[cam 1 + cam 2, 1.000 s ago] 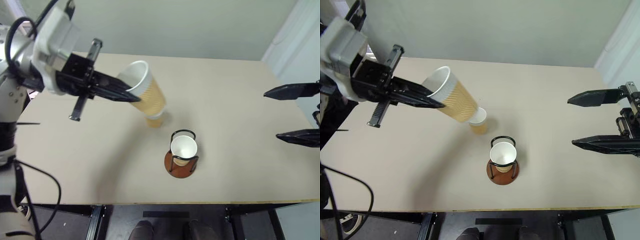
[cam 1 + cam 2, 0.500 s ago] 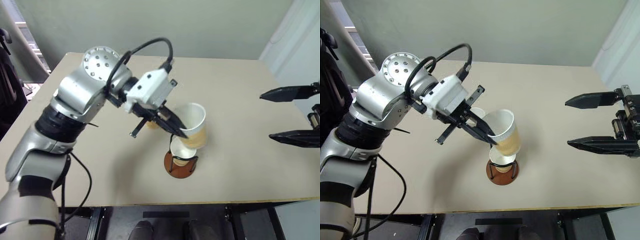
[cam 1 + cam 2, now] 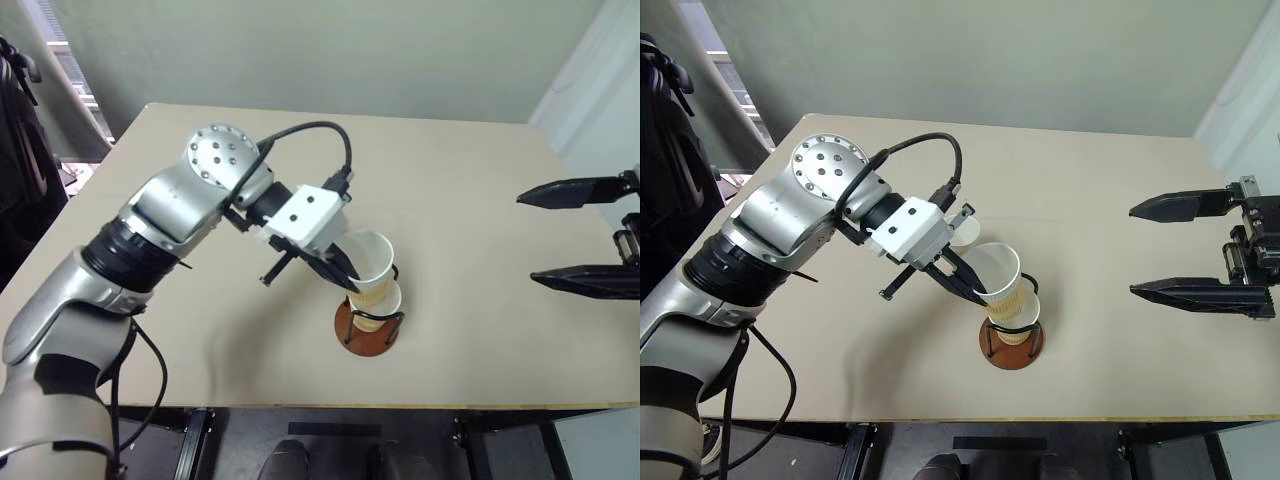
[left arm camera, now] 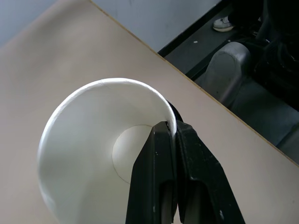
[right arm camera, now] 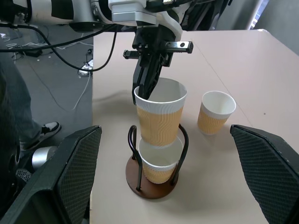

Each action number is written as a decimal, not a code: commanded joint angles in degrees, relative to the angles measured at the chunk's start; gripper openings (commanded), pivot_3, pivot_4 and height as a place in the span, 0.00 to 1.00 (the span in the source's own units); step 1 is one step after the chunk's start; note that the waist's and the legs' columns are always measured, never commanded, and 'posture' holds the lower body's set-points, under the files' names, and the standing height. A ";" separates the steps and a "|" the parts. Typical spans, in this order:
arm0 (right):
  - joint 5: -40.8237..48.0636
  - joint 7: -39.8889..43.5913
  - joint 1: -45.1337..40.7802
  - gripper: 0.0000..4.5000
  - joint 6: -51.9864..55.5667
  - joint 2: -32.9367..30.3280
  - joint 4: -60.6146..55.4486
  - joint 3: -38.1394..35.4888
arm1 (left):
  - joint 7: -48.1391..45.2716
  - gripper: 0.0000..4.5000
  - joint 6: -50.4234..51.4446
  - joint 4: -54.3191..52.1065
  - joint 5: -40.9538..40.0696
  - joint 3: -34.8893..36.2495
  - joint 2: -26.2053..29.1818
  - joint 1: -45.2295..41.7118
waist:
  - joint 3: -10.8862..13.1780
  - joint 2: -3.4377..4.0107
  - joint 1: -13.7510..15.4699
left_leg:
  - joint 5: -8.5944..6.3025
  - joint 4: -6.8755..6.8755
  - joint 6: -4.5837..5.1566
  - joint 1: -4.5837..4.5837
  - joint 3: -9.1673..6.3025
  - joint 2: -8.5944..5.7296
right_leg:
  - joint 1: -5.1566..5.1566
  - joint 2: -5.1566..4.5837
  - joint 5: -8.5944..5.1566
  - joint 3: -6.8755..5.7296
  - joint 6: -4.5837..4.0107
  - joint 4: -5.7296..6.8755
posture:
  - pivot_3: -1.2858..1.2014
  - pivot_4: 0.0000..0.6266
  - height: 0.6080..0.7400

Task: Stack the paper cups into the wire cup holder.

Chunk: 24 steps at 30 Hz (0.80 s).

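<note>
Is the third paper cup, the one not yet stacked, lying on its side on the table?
No. In the right wrist view the loose paper cup stands upright on the table, mouth up, beside the wire cup holder.

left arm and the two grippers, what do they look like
The left arm is silver metal with black joint bands, a round shoulder cap dotted with small holes, and a black cable looping to a white wrist block. The left gripper has two slim, tapering black fingers. The right gripper has long, pointed black fingers with textured pads.
</note>
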 commanded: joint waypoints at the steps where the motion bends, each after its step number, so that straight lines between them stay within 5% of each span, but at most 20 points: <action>1: 0.06 -0.28 -0.38 1.00 -0.83 -1.17 -1.02 -2.89 | -1.89 0.01 -0.66 -1.69 0.65 1.38 -0.61 -0.37 | 0.00 0.00 0.02 | 0.00 0.01 0.00 0.00 0.04 0.00 | 0.00 0.00 0.00 0.00 0.00 0.00 | 0.52 0.24 1.00; 13: -0.40 -0.45 0.42 1.00 -0.99 -1.30 -1.59 -3.44 | -1.89 0.01 -1.39 -1.40 6.27 1.95 -4.12 1.46 | 0.00 0.00 0.11 | -0.02 0.06 0.03 0.02 0.40 0.01 | 0.04 0.00 0.00 -0.01 0.00 0.01 | 0.52 0.24 1.00; 16: -0.74 -0.37 1.03 1.00 -0.93 -1.34 -1.78 -3.92 | -1.89 0.14 -1.01 -0.62 7.15 2.43 -5.05 1.24 | 0.00 0.00 0.24 | -0.03 0.07 0.04 0.02 0.40 0.02 | 0.04 -0.01 0.00 0.01 0.00 0.00 | 0.52 0.24 1.00; 24: -1.31 -0.50 0.80 1.00 -1.77 -1.33 -1.42 -2.94 | -1.17 0.77 -1.51 4.96 9.91 9.64 -7.31 -0.92 | 0.00 0.00 0.44 | -0.05 0.10 0.07 0.02 0.47 0.02 | 0.05 0.00 0.01 0.02 0.02 0.01 | 0.52 0.24 1.00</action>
